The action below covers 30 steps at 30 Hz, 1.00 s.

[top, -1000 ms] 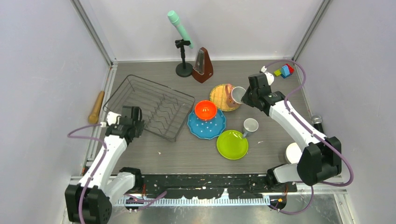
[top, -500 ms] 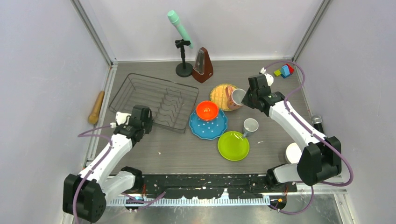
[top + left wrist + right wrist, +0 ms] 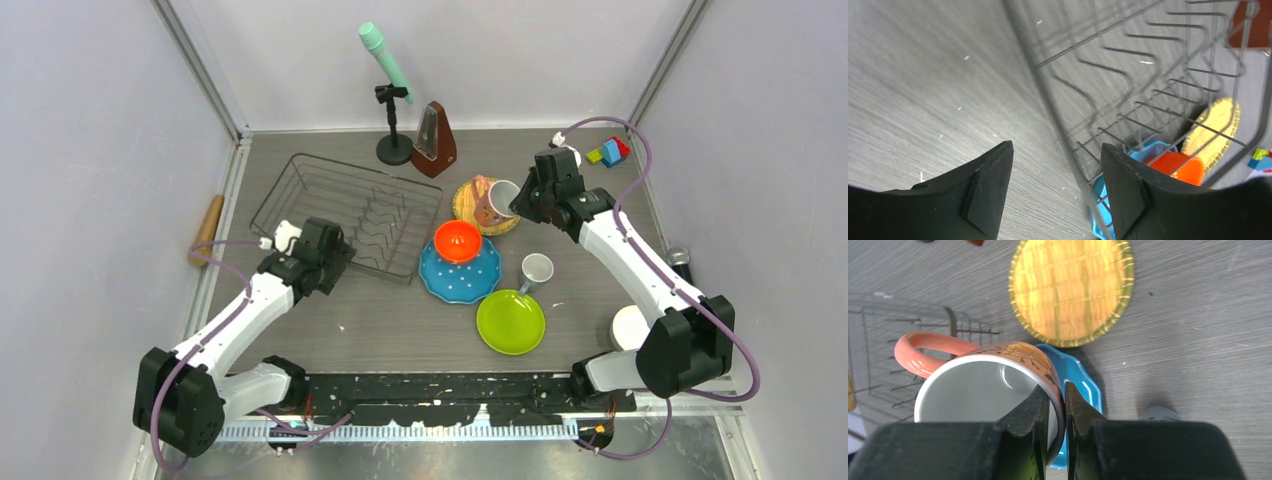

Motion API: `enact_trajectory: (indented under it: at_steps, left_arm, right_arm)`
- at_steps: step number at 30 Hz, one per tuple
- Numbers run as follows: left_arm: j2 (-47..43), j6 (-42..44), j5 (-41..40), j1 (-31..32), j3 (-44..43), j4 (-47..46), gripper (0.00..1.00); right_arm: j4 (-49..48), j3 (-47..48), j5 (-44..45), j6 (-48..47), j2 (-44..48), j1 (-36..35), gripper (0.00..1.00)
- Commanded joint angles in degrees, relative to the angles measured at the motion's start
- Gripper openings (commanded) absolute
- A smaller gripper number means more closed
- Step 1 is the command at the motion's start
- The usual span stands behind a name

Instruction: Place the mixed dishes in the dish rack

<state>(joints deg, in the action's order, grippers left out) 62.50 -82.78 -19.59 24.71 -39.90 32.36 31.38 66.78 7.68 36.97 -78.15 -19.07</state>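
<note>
The dish rack [image 3: 350, 215] lies left of centre. My left gripper [image 3: 335, 262] is open at its near edge, and the rim wire [image 3: 1050, 107] runs between the jaws [image 3: 1055, 150]. My right gripper [image 3: 520, 203] is shut on the rim of the pinkish-tan mug [image 3: 983, 385], held above the yellow woven plate [image 3: 1072, 290]. The orange bowl [image 3: 458, 240] sits on the blue dotted plate [image 3: 460, 280], which touches the rack. The lime-green plate [image 3: 510, 321] and the small grey mug [image 3: 536, 269] lie nearer. The white bowl [image 3: 628, 327] is half hidden by the right arm.
A brown metronome [image 3: 434, 140] and a microphone stand [image 3: 390, 95] stand at the back. Coloured blocks [image 3: 608, 152] lie at the back right. A wooden roller [image 3: 207, 228] lies beyond the table's left edge.
My left gripper slid the rack rightwards and then opened. The rack pushed the blue plate, orange bowl and lime-green plate to the right. The right gripper shifted the mug slightly left and up.
</note>
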Motion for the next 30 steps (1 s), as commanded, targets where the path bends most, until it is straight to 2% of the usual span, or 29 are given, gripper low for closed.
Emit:
enact_trajectory:
  at_steps: [1,5,8,9,10,15,17,21,24,25,26,28,30]
  left_arm:
    - [0.62,20.2,7.01,-3.33,-9.0,5.01,0.69]
    - [2.13,31.39,10.66,-5.02,-16.62,13.61,0.75]
    - [2.0,35.36,11.6,-5.55,-21.14,19.98,0.86]
    - [1.92,36.18,13.72,-5.92,-22.2,20.86,0.94]
    - [1.85,36.26,16.85,-6.66,-22.98,21.47,0.99]
    - [3.01,35.43,44.63,-13.27,-24.43,17.98,1.0]
    - [3.16,32.49,51.16,-14.32,-23.51,14.48,1.0]
    - [1.02,23.17,56.68,-14.51,-20.24,5.8,1.0]
    - [0.28,9.37,60.26,-14.51,-16.37,-5.48,1.0]
    - [0.29,2.01,61.46,-14.36,-14.88,-10.41,1.0]
    - [0.15,-2.75,61.51,-13.82,-13.63,-15.21,1.0]
    - [-0.44,-9.26,59.22,-12.93,-13.44,-15.97,0.99]
    - [-0.67,-10.59,56.52,-12.4,-14.85,-15.72,0.99]
  right_arm:
    - [-6.63,3.63,-11.34,-1.65,1.38,-0.24,0.0]
    - [-14.03,1.35,-20.33,-3.76,2.69,-0.24,0.0]
    - [-17.93,-0.51,-24.0,-4.53,3.01,-0.23,0.0]
    - [-20.06,-0.95,-24.72,-4.74,3.07,-0.26,0.0]
    - [-21.28,-1.66,-26.27,-4.73,3.04,-0.22,0.0]
    - [-34.21,-5.23,-33.77,-3.19,2.87,-0.25,0.0]
    - [-37.34,-6.45,-34.98,-3.52,3.22,-0.26,0.0]
    - [-37.56,-7.55,-33.37,-7.21,4.56,-0.35,0.0]
    - [-39.4,-9.11,-32.5,-10.06,6.41,-0.54,0.0]
    - [-40.4,-10.2,-32.59,-10.68,6.77,-0.67,0.0]
    - [-43.03,-10.94,-32.57,-11.68,7.61,-1.11,0.0]
    - [-47.74,-13.39,-30.27,-12.39,8.8,-1.95,0.0]
    - [-53.28,-15.8,-27.32,-13.85,9.52,-3.17,0.0]
